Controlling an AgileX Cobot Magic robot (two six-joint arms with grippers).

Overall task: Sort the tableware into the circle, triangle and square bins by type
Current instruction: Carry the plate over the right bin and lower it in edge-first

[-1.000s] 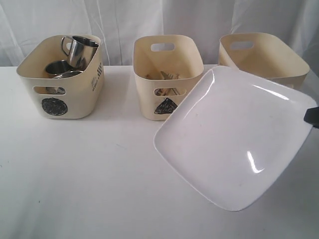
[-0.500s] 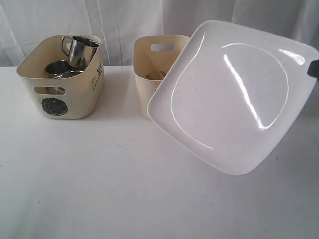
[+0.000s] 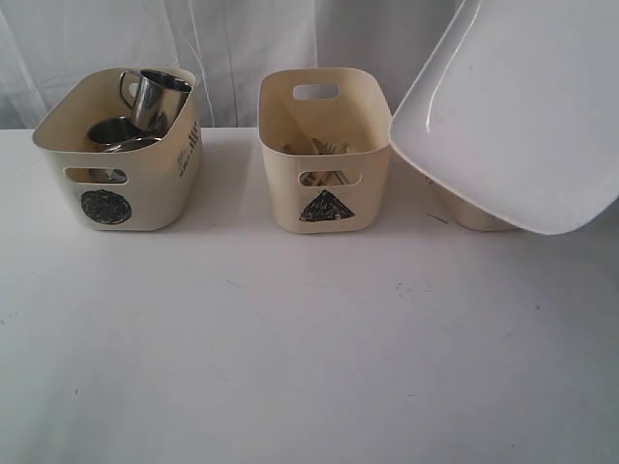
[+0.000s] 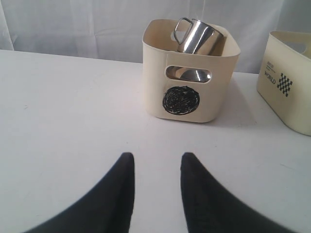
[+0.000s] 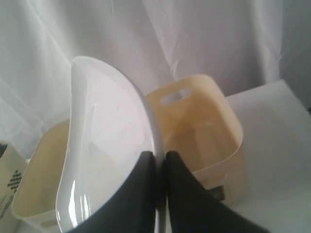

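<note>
Right gripper first: the two black fingers are pinched almost together on the rim of the large white squarish plate, with only the thickness of that edge between them. It's a firm clamp on the plate and nothing else.

From the right wrist camera, an open cream tub with a cut-out handle sits just beyond the plate's rim, but I can't tell which mark it carries.

In the exterior view the plate is up off the table at 2 o'clock. It's steeply tilted with its broad face to the camera, and the gripper holding it is out of frame. Its lower edge hides most of a third tub. Only a strip of that tub's wall peeks out beneath, and its front mark is covered.

Over to the left gripper: its fingers are spread apart with nothing between them, and bare white table shows in the gap.

Ahead of it stands the circle bin, black scribbled disc on its front. A steel handled mug is tipped inside and pokes above the rim, and more steel glints through the handle slot.

In the exterior view the circle bin sits at 10 o'clock. The triangle bin is at 12, well apart from it, with cutlery inside, too small to sort piece by piece.
</note>
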